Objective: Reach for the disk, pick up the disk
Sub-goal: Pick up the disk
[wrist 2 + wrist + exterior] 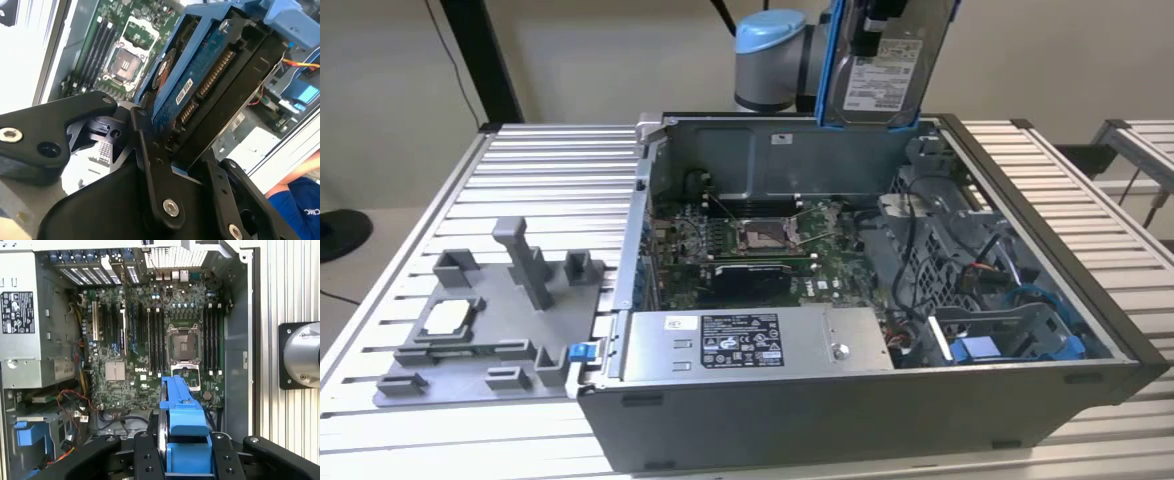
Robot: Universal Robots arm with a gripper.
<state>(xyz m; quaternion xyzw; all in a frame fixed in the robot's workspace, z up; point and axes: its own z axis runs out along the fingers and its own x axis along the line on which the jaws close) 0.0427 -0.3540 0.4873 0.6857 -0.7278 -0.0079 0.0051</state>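
On the exterior view's left, a grey fixture [494, 320] sits on the ribbed worktop [560, 170], with a small square chip [447, 318] lying in it. Beside it stands the open computer case [854, 400], its motherboard [747, 245] exposed and the long grey box [754, 343] along the near wall. My hand [187, 155] is pinching the disk [881, 75], which I hold upright above the case's interior, clear of everything, its blue frame [182, 412] edging it.
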